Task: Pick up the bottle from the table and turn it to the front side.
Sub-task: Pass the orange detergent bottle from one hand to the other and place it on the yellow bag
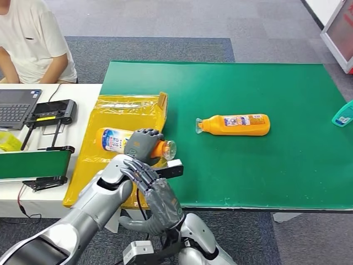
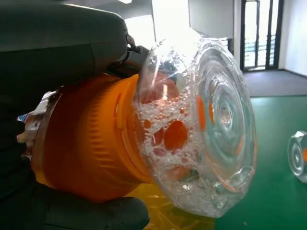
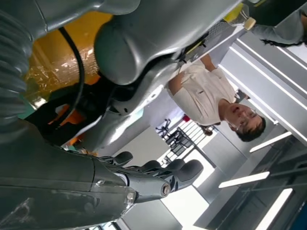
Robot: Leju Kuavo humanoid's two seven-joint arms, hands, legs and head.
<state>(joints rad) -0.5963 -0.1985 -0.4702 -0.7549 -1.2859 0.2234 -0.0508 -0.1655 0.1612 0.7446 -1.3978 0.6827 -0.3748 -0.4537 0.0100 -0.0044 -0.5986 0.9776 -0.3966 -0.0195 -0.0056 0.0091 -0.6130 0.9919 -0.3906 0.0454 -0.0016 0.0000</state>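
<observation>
Nearest the robot's body, the right hand (image 1: 160, 201) hangs just below the table edge, palm turned down, its fingers (image 3: 159, 167) spread and holding nothing; just beyond it the left hand (image 1: 143, 144) grasps the orange bottle (image 1: 124, 141) around its neck, thumb and fingers wrapped about the ribbed orange collar (image 2: 90, 139); the bottle lies roughly level over the yellow plastic sheet (image 1: 124, 107), its clear cap (image 2: 203, 120) pointing toward the green mat (image 1: 258, 176), foam and bubbles gathered inside the cap; whether its underside touches the sheet I cannot tell.

Further out on the mat a second orange bottle (image 1: 235, 124) lies on its side, well apart from the held one; a teal object (image 1: 343, 116) sits at the mat's far right edge; on the white table to the left sit a laptop (image 1: 16, 107) and a small green conveyor (image 1: 35, 165), with a person in a pale shirt (image 1: 35, 38) seated behind.

The risk, as I judge it, lies in the hold: the neck is narrow, the heavy body hangs off to one side, and sloshing liquid may twist the bottle loose during the turn; the slick sheet below could let it skid away.
</observation>
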